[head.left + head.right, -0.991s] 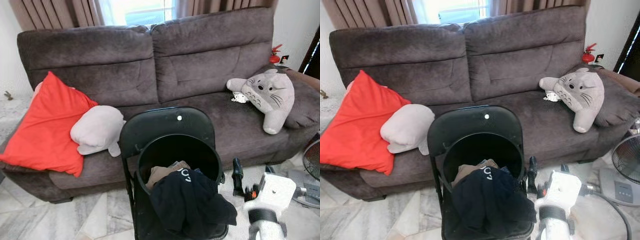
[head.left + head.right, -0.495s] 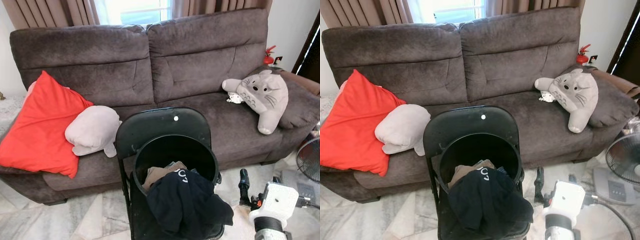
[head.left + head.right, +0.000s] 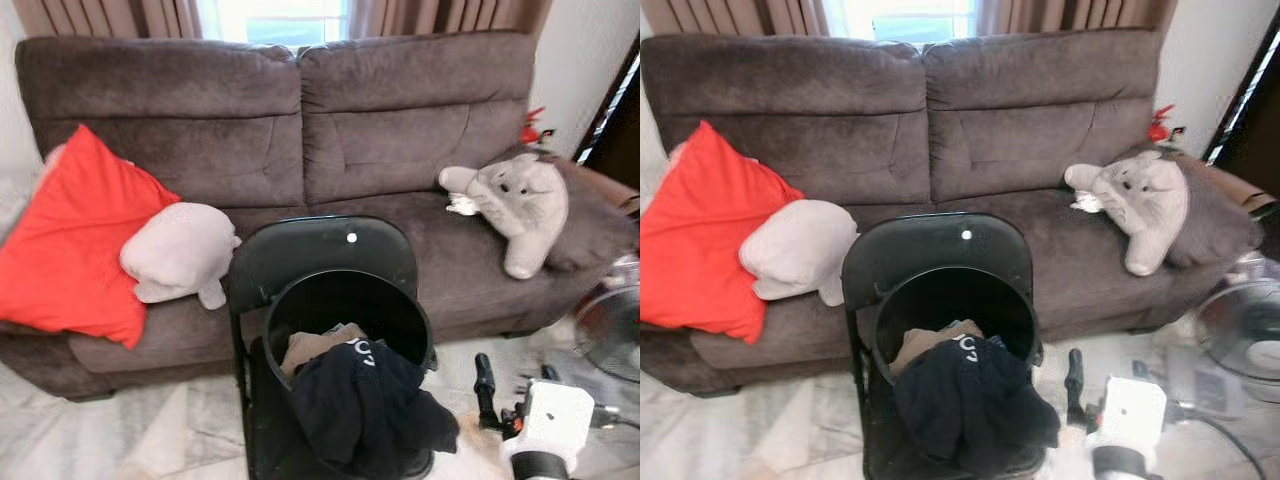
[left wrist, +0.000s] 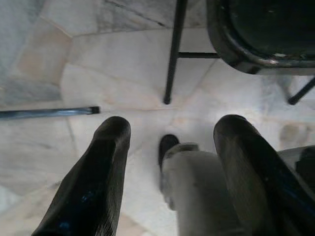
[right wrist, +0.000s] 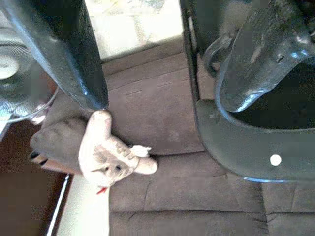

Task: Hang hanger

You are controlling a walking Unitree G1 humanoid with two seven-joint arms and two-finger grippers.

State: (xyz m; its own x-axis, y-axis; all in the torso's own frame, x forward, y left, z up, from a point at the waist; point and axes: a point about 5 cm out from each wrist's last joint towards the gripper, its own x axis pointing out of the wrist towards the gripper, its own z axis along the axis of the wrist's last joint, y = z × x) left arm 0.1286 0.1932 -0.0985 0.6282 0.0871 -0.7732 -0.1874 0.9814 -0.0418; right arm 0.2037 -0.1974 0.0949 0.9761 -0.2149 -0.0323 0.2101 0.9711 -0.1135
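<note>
A brown sofa (image 3: 300, 130) runs across the far side of the room, under a curtained window (image 3: 275, 15). On its left sit a red cushion (image 3: 70, 240) and a pale pillow (image 3: 180, 250). Near me, on pale marble floor (image 3: 150, 440), a black folding chair (image 3: 320, 255) holds a black bucket (image 3: 345, 300) with dark clothes (image 3: 365, 410) spilling over its rim. I cannot make out a hanger. My left gripper (image 4: 170, 162) hangs over the floor, fingers spread and empty. My right gripper (image 3: 510, 390) sits low right of the bucket, fingers apart, holding nothing. A grey plush toy (image 3: 515, 195) lies on the sofa's right; a fan (image 3: 605, 330) stands far right.
</note>
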